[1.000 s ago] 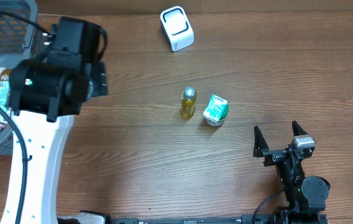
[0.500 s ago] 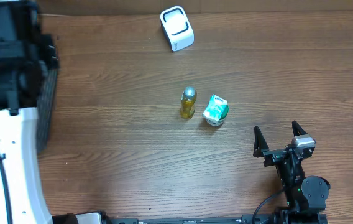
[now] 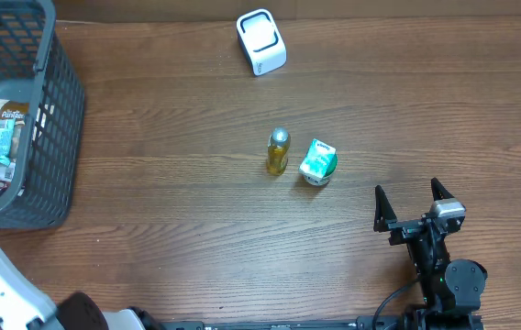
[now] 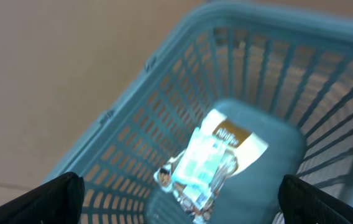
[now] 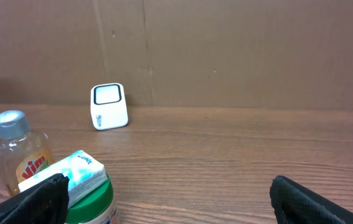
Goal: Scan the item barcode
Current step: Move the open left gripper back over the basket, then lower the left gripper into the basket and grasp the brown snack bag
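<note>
Right, spread wide, gripping nothing at right gripper (image 3: 408, 203) and left gripper (image 4: 192, 199). Finds small bottle (image 3: 278, 152) standing mid-table just beside green tub (image 3: 316, 162), well apart from scanner (image 3: 260, 41). Looks light, rigid, slippery; best pinched across the body.

White scanner (image 3: 260, 41) far back; yellow bottle (image 3: 278, 152) just beside green-white tub (image 3: 317, 162).

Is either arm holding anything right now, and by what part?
Nothing is held. The right gripper sits with jaws open and empty; the left gripper faces the basket, jaws open, nothing between them.
</note>
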`<state>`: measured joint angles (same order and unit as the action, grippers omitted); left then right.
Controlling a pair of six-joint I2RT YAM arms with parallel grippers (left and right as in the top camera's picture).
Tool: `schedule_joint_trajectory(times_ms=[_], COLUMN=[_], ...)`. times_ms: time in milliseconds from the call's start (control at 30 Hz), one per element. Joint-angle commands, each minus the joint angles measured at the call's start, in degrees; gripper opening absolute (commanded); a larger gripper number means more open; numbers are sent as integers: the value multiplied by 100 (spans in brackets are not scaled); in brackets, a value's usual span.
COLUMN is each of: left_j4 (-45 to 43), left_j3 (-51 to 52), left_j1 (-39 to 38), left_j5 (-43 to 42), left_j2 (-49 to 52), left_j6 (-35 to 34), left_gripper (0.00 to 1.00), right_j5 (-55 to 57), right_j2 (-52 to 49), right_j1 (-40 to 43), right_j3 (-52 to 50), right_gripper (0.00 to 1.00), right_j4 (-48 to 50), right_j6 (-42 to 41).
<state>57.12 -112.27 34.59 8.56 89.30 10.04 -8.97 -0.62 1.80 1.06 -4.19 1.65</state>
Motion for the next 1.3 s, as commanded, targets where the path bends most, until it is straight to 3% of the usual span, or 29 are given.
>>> schedule_joint_trajectory(times_ms=[0, 267, 400, 467, 600, 633, 900, 933, 1000, 1200, 1267], left_j4=[181, 380, 365, 321, 236, 225, 129, 114, 120, 262, 315], left_j3=[-35, -35, -35, -35, -35, -35, -35, -35, -35, -39, -39], left_j1=[184, 269, 269, 269, 267, 264, 262, 262, 262, 254, 249], left_j5=[-310, -306, -260, -264, -262, -262, -52, -22, -20, 129, 127], left_j2=[656, 1775, 2358, 2640, 3139, 3257, 3893, 3930, 3941, 3930, 3910], left_j6=[330, 503, 522, 520, 520, 520, 518, 518, 518, 450, 448], left_gripper=[100, 100, 94, 87, 58, 56, 59, 54, 34, 8, 4], right_j5=[33, 33, 33, 33, 33, 33, 33, 33, 33, 33, 33], right_j2=[46, 46, 46, 46, 46, 46, 46, 46, 46, 46, 46], right_j1=[15, 15, 15, 15, 15, 15, 15, 15, 15, 15, 15], right_j3=[-61, -61, -61, -61, -61, -61, -61, -61, -61, -61, -61], right_gripper=[100, 100, 100, 100, 100, 100, 100, 100, 100, 100, 100], right_j4=[20, 20, 20, 20, 20, 20, 20, 20, 20, 20, 20], right_j6=[-26, -28, -28, -28, -28, -28, -28, -28, -28, -28, -26])
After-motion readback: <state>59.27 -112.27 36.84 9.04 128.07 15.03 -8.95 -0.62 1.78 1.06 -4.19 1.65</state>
